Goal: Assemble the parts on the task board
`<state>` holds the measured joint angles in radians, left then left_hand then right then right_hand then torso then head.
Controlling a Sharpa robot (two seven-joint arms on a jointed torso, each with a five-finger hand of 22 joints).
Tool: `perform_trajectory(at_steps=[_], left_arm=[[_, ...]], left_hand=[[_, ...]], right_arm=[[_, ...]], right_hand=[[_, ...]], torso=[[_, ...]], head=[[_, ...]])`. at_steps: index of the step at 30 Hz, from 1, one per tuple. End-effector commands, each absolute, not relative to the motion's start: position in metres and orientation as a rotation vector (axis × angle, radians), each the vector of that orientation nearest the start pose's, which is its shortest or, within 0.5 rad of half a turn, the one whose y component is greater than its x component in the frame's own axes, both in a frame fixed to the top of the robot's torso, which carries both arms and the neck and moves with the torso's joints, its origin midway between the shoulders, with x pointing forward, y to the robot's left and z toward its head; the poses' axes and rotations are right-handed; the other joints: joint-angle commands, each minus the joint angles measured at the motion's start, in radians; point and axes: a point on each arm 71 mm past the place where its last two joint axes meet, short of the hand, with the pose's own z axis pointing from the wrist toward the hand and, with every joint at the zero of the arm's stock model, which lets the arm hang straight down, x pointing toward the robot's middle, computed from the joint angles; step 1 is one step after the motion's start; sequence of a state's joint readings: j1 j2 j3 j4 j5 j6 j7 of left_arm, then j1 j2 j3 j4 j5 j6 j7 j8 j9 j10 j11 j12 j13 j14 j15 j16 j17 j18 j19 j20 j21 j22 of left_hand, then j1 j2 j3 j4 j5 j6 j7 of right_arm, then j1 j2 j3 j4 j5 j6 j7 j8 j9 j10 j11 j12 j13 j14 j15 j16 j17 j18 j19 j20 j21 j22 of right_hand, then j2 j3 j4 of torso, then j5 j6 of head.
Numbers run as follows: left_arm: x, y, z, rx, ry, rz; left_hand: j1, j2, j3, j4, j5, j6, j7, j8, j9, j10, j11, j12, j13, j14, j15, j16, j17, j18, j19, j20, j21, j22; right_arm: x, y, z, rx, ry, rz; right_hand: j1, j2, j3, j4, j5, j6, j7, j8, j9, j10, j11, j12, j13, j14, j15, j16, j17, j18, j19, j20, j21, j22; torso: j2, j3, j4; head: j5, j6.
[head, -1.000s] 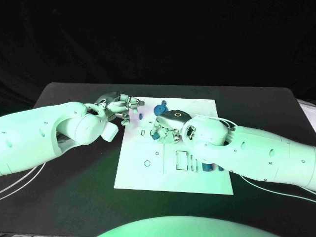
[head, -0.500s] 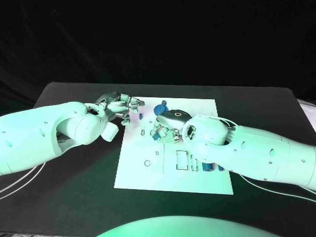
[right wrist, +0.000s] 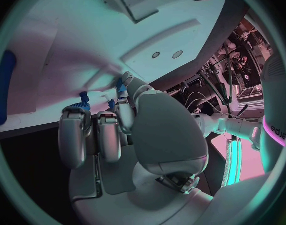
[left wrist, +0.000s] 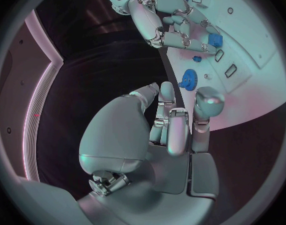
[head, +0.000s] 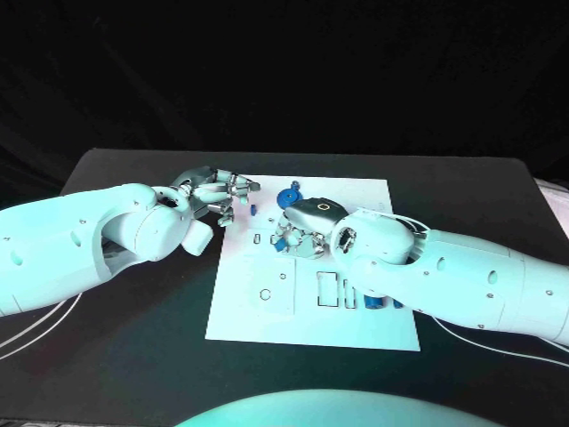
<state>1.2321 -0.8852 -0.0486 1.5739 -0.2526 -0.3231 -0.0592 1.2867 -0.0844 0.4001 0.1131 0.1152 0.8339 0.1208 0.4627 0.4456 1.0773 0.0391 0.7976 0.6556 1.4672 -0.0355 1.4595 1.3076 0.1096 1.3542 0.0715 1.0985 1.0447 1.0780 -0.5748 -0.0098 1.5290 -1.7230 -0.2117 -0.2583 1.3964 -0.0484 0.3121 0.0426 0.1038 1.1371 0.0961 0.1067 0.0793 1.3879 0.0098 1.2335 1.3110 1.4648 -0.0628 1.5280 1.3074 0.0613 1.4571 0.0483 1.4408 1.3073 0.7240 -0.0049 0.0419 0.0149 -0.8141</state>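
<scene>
We are pinching a small, light, rigid blue plastic part [right wrist: 121,91] in the right robot hand [head: 305,229] (likely slippery); left robot hand [head: 214,194] is hovering half-curled, empty.

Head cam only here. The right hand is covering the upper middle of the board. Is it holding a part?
Observer: In the right wrist view, a small blue part sits at the tips of the right hand. I cannot tell whether it is pinched.
Operator: Anything in the left hand?
Observer: In the left wrist view, the left hand holds nothing. Its fingers point toward the edge of the task board.
Operator: Any loose part near it?
Observer: A blue gear lies on the board just beyond those fingers.
</scene>
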Motion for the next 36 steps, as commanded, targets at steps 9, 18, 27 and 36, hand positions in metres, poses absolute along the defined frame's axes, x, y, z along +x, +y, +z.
perform_trajectory(at_steps=[9, 18, 27, 36], left_arm=[[0.479, 0.213, -0.188, -1.045, 1.844, -1.198], [0.476, 0.213, -0.189, -0.999, 1.877, -1.19], [0.471, 0.211, -0.197, -0.951, 1.919, -1.169], [0.464, 0.204, -0.203, -0.8, 1.979, -1.112]], left_hand=[[0.011, 0.001, -0.004, -0.006, -0.001, 0.007, 0.0, -0.003, -0.002, -0.001, -0.002, -0.004, -0.003, 0.048, 0.003, 0.004, 0.131, 0.007, 0.008, 0.001, 0.004, 0.001], [-0.002, -0.01, -0.029, -0.002, -0.003, 0.014, -0.001, -0.001, -0.01, 0.004, -0.002, 0.0, -0.011, 0.051, 0.003, 0.01, 0.138, 0.004, 0.015, 0.001, 0.014, 0.013], [-0.012, -0.027, -0.065, -0.001, -0.006, 0.029, -0.006, 0.001, -0.021, 0.011, -0.006, 0.005, -0.02, 0.059, 0.0, 0.025, 0.154, -0.001, 0.03, -0.001, 0.037, 0.04], [-0.009, -0.054, -0.132, -0.011, -0.007, 0.073, -0.021, 0.021, -0.03, 0.019, -0.017, 0.011, -0.035, 0.062, -0.008, 0.031, 0.16, -0.004, 0.037, -0.008, 0.05, 0.057]], right_arm=[[0.438, -0.071, -0.214, -0.355, 1.642, 0.755], [0.435, -0.081, -0.205, -0.328, 1.62, 0.75], [0.434, -0.088, -0.198, -0.318, 1.604, 0.73], [0.432, -0.091, -0.192, -0.314, 1.589, 0.708]], right_hand=[[-0.002, 0.025, 0.003, 0.001, 0.007, 0.035, -0.015, 0.019, 0.013, 0.001, -0.008, -0.007, -0.003, 0.093, -0.003, -0.001, 0.207, -0.007, -0.001, -0.008, 0.002, 0.007], [-0.01, 0.023, 0.003, 0.002, 0.011, 0.035, -0.015, 0.02, 0.013, 0.0, -0.007, -0.01, -0.004, 0.092, -0.002, -0.002, 0.207, -0.007, -0.001, -0.007, 0.002, 0.007], [-0.014, 0.021, 0.002, 0.002, 0.012, 0.035, -0.014, 0.021, 0.013, -0.002, -0.007, -0.014, -0.006, 0.093, -0.002, -0.002, 0.207, -0.007, -0.001, -0.007, 0.001, 0.006], [-0.017, 0.02, 0.002, 0.003, 0.013, 0.035, -0.014, 0.021, 0.013, -0.003, -0.007, -0.017, -0.009, 0.092, -0.002, -0.002, 0.207, -0.007, -0.001, -0.007, 0.001, 0.006]], torso=[[-0.001, -0.0001, -0.0008], [-0.002, -0.0001, -0.0009], [0.0, 0.0003, -0.0008], [0.001, -0.0001, 0.0002]], head=[[0.001, 0.005], [0.001, 0.011], [-0.003, 0.018], [-0.004, 0.022]])
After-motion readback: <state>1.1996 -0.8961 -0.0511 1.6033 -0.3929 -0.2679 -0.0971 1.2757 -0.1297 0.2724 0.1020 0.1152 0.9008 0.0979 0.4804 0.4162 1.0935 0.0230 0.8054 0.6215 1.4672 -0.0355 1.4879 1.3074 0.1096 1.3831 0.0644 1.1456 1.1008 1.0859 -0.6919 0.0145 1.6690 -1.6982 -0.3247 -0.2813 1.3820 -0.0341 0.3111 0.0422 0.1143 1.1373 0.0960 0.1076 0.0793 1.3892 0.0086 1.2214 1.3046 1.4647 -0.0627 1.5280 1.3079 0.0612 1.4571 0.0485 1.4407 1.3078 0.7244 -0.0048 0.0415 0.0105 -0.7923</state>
